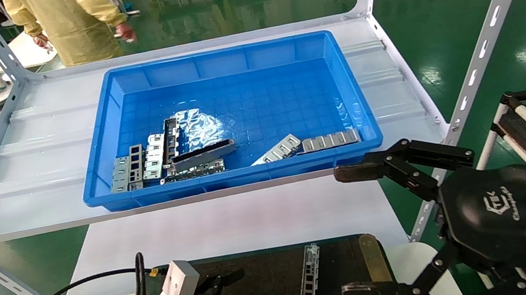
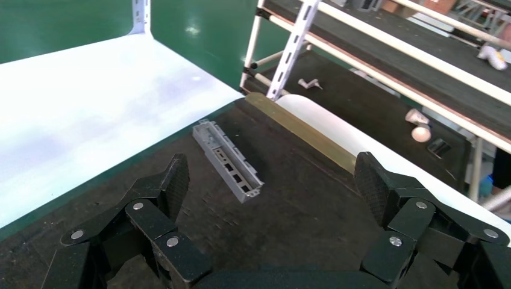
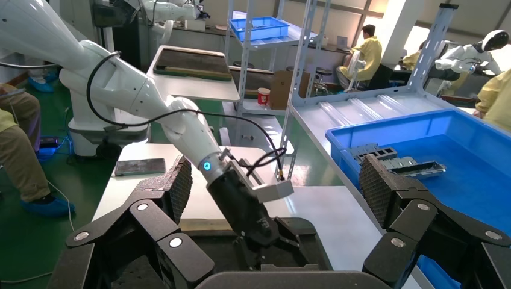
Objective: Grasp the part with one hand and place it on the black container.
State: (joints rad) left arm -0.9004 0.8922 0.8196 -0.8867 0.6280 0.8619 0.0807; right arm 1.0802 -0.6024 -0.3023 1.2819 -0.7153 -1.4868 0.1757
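Note:
The part (image 1: 310, 272), a slim silver channel bar with rectangular cut-outs, lies flat on the black container (image 1: 272, 272) at the near edge of the table. In the left wrist view the part (image 2: 228, 159) rests on the container's matte surface (image 2: 301, 211), just ahead of my left gripper (image 2: 272, 180). That gripper (image 1: 251, 292) is open and holds nothing, a short way left of the part. My right gripper (image 1: 353, 231) hovers open and empty at the container's right end, its jaws spread wide. From the right wrist view the left arm is seen over the container (image 3: 313, 238).
A blue plastic bin (image 1: 228, 58) on the white shelf behind holds several silver plates and bars (image 1: 174, 156). White slotted shelf posts (image 1: 484, 44) rise at the right. A person in yellow (image 1: 69, 25) stands behind the shelf. A white tabletop (image 1: 233, 226) lies between shelf and container.

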